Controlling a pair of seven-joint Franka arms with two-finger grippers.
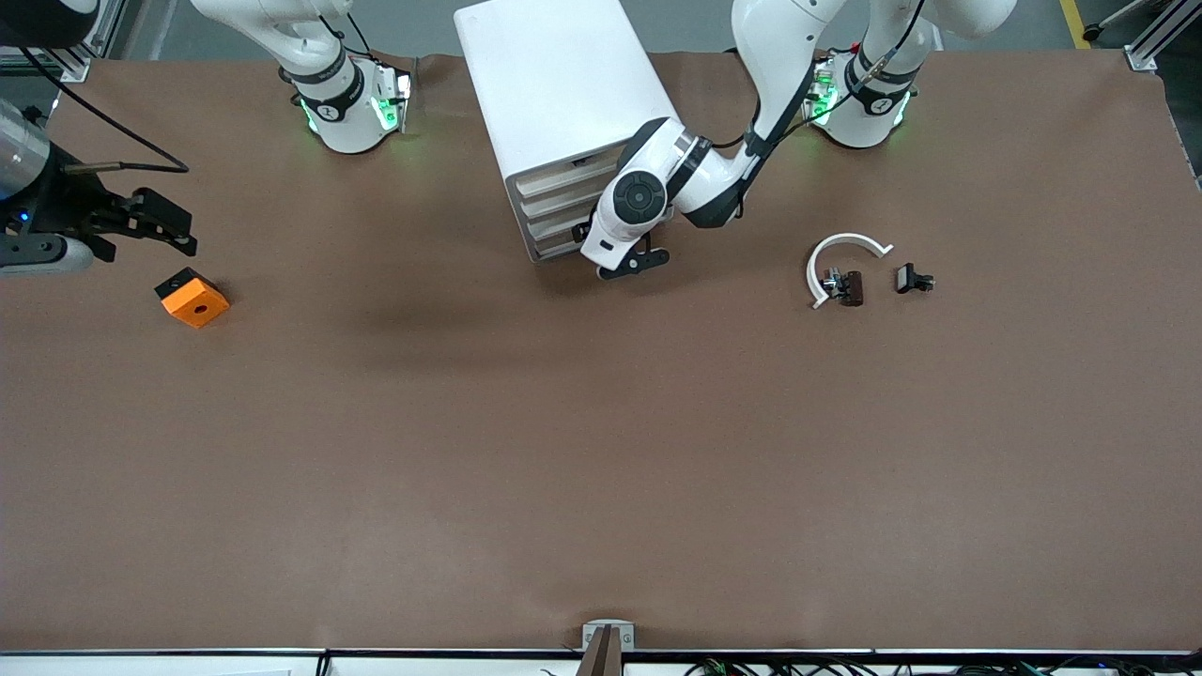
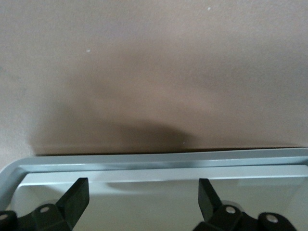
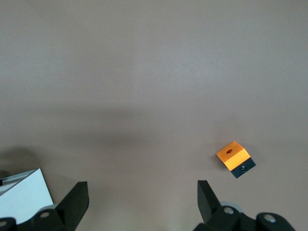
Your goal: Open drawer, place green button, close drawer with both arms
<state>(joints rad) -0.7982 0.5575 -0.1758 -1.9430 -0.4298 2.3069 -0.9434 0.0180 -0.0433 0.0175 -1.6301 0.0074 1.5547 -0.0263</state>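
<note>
The white cabinet point(image 1: 563, 84) stands near the arms' bases, its four cream drawer fronts stacked. The lowest drawer point(image 1: 554, 248) looks pushed in. My left gripper point(image 1: 632, 267) hangs right in front of that drawer, low by the table. In the left wrist view its open fingers point(image 2: 77, 198) straddle the cream front point(image 2: 144, 202) under a shallow handle recess, gripping nothing. My right gripper point(image 1: 161, 225) is open over the table at the right arm's end, high above the orange cube point(image 1: 192, 298) and somewhat to one side of it. The button does not show in any view.
The orange cube point(image 3: 234, 158) with a black hole lies off to one side of the right gripper's point(image 3: 143, 197) fingers. A white arc with black-brown clip parts point(image 1: 839, 280) and a small black part point(image 1: 914, 279) lie toward the left arm's end.
</note>
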